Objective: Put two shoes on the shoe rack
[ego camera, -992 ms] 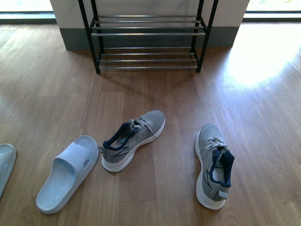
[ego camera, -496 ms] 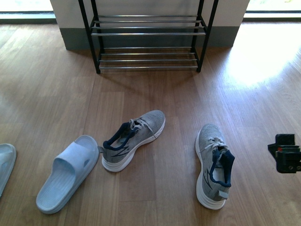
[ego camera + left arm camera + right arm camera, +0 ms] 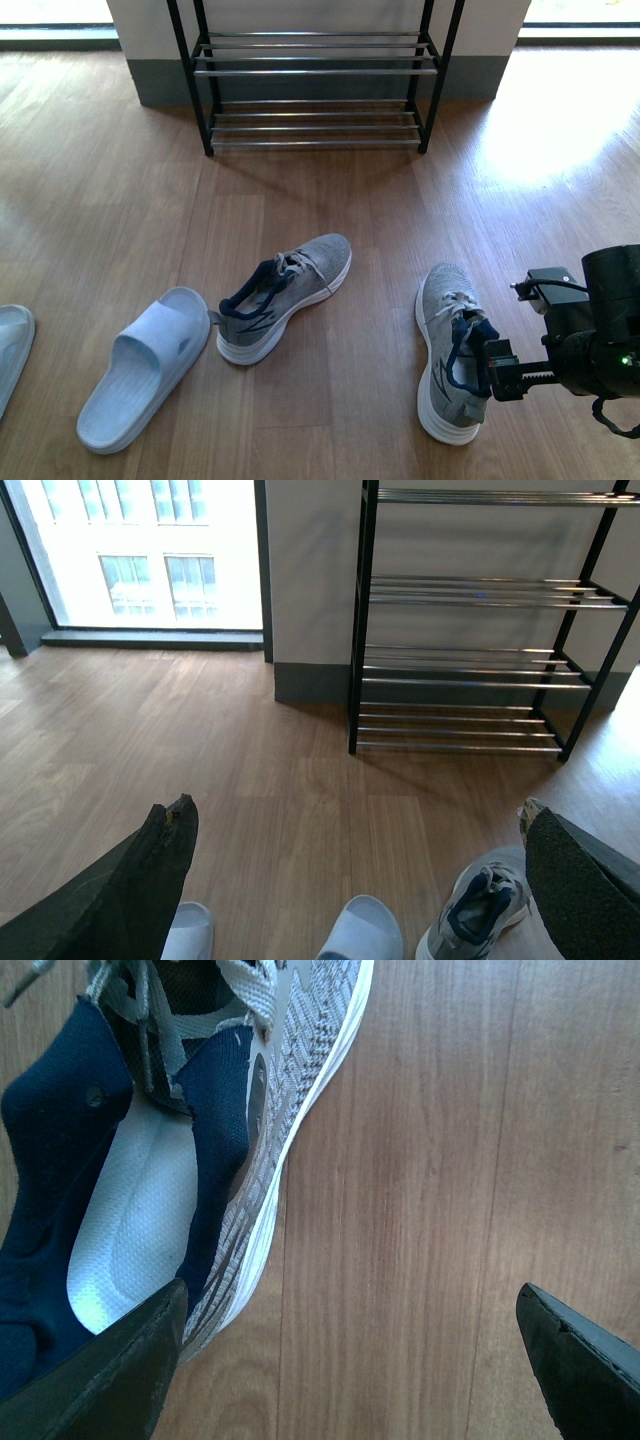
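Note:
Two grey sneakers lie on the wood floor: one (image 3: 283, 295) in the middle, one (image 3: 453, 350) to the right. A pale blue slide (image 3: 145, 367) lies left of them, and part of its mate (image 3: 12, 350) shows at the left edge. The black shoe rack (image 3: 315, 75) stands at the back wall with bare rods. My right gripper (image 3: 500, 370) is open, low beside the right sneaker's heel; the right wrist view shows that sneaker (image 3: 170, 1150) next to one finger. My left gripper (image 3: 360, 880) is open and high, out of the front view, above a slide (image 3: 360, 935) and the middle sneaker (image 3: 480, 915).
Wood floor all round. A grey-skirted wall (image 3: 320, 30) stands behind the rack. Windows (image 3: 150, 550) lie to the rack's left. A bright sun patch (image 3: 560, 110) lies on the floor at the right.
My right arm has come in from the right edge of the front view and moved left, down beside the right sneaker's heel. The shoes have not moved.

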Available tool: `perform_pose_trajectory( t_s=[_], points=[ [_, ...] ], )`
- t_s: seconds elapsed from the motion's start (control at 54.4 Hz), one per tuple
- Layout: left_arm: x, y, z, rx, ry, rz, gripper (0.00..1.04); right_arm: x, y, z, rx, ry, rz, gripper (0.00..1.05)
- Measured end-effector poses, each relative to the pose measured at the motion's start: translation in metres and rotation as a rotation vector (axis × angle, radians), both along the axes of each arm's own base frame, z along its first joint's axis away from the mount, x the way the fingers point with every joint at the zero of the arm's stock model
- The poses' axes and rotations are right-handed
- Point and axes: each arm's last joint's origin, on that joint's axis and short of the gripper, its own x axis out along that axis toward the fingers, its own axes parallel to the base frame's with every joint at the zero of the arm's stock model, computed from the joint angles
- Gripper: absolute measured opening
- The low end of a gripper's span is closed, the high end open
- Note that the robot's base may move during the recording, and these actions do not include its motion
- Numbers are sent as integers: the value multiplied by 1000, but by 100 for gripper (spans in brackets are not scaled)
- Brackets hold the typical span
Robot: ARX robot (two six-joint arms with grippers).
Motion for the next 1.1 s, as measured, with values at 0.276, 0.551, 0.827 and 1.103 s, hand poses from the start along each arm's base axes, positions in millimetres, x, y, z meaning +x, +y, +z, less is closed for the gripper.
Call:
perform_pose_trajectory(
  t_s=[0.276,0.551,0.827,1.103],
  points=[
    [0,0,0,0,0,0,95,13,-1,-24,39,40,-13,96],
    [0,0,0,0,0,0,95,22,5,7,114,-4,-44,96],
    [0,0,0,0,0,0,95,10,8,7,110,25,-27,96],
    [0,0,0,0,0,0,95,17,8,-22,94,80,-37,96]
  ],
)
